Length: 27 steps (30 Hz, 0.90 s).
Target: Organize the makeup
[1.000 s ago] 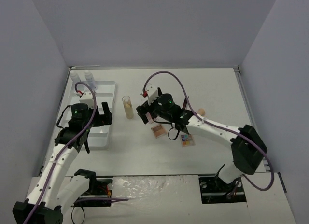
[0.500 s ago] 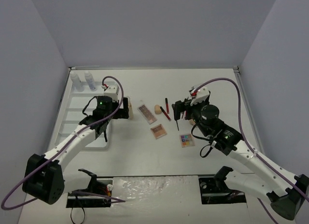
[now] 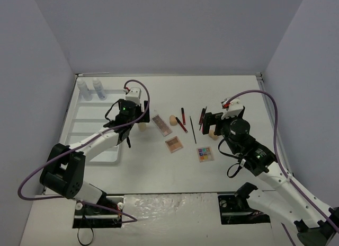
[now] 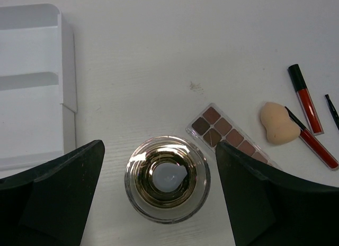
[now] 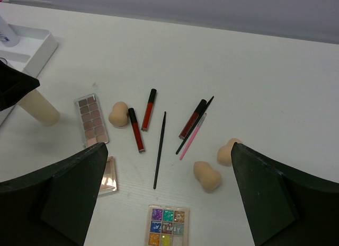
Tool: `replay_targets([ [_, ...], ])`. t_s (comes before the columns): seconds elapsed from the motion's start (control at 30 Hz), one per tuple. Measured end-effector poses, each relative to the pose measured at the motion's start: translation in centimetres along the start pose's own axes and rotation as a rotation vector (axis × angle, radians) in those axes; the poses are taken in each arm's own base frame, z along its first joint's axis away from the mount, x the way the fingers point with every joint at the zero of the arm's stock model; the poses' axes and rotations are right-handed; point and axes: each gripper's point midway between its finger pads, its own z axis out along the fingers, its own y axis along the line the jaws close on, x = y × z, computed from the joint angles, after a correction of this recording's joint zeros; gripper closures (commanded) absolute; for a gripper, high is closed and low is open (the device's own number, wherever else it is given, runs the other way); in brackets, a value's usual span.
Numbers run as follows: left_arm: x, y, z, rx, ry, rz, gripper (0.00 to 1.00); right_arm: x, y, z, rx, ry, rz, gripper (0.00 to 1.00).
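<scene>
Amber bottle (image 4: pixel 167 179): left gripper (image 4: pixel 160 160) jaws spread at its 9 and 3 o'clock, not touching; best centred, then closed squarely.

**White Tray on a Walled Table**

A white slotted tray (image 3: pixel 87 119) lay at nine o'clock on the white table (image 3: pixel 238 92), raised ridges parting its shallow compartments. Plain pale lilac walls (image 3: pixel 169 28) closed the table in at nine, twelve and three o'clock.

Peach sponge (image 5: pixel 207 176), red lip gloss tube, brown-toned palette (image 5: pixel 92 120), multicoloured palette (image 5: pixel 166 226).
</scene>
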Motion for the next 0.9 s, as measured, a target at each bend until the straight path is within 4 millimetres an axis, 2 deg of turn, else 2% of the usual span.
replay_targets([
  [0.1,0.0,-0.1,0.2,-0.005,-0.007,0.000,0.27,0.1,0.0,0.0,0.001,0.002,-0.001,0.00],
  [0.4,-0.6,-1.0,0.2,0.006,-0.037,0.002,0.27,0.1,-0.2,0.0,0.006,0.006,-0.002,0.00],
  [0.9,-0.5,-0.6,0.2,-0.016,-0.050,-0.001,0.24,-0.1,0.0,-0.3,-0.006,-0.001,0.018,0.00],
])
